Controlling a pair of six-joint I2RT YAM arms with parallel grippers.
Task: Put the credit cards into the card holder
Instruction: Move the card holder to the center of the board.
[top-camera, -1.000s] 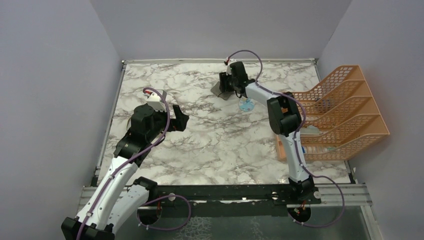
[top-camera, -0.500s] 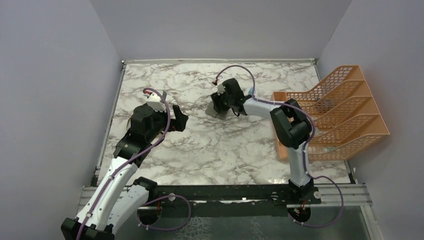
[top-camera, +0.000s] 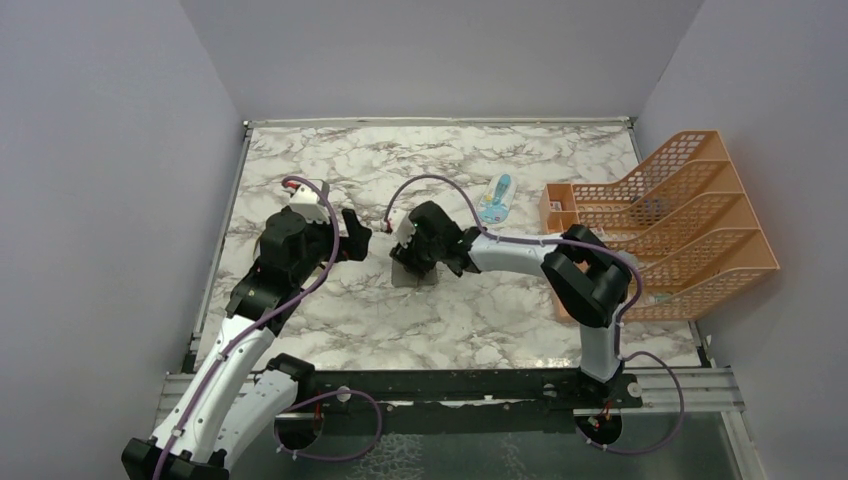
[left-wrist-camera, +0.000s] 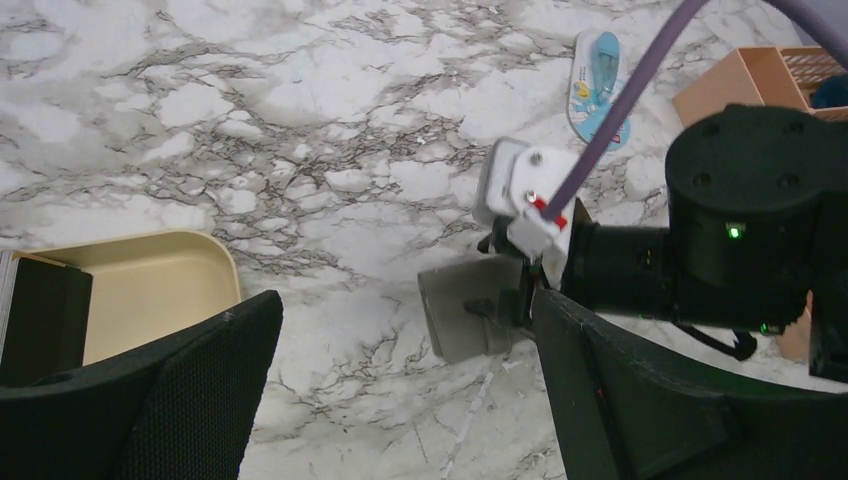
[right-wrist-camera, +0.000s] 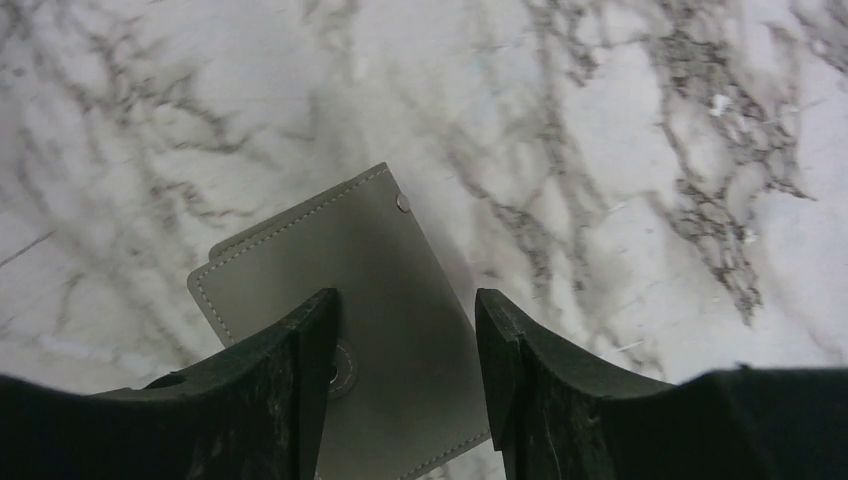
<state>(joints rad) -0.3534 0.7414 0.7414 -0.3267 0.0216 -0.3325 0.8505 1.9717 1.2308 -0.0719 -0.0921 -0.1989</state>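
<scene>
The card holder (top-camera: 410, 274) sits near the middle of the marble table (top-camera: 480, 320), a little left of centre, just on the near side of the right hand (top-camera: 415, 256). In the right wrist view its grey stitched outer face (right-wrist-camera: 400, 300) shows between the two fingers (right-wrist-camera: 290, 370). One side of it runs behind the left-hand finger, and a small stud sits at its far corner. The right hand is moving it along with its fingers part open over its face, though from these angles I cannot be sure it is lifted off the table. The right arm reaches in low from the right side.

Just left of it, slightly farther back, the left hand (top-camera: 358, 236) hangs above the table, released and spread wide with nothing between its fingers. Its wrist view looks down on the card holder (left-wrist-camera: 462, 320) and on a tan tray (left-wrist-camera: 215, 258) at the left.

Farther back and to the right, a light blue-and-white packet (top-camera: 496, 200) lies flat on the table. An orange mesh file rack (top-camera: 690, 235) stands along the right edge.
</scene>
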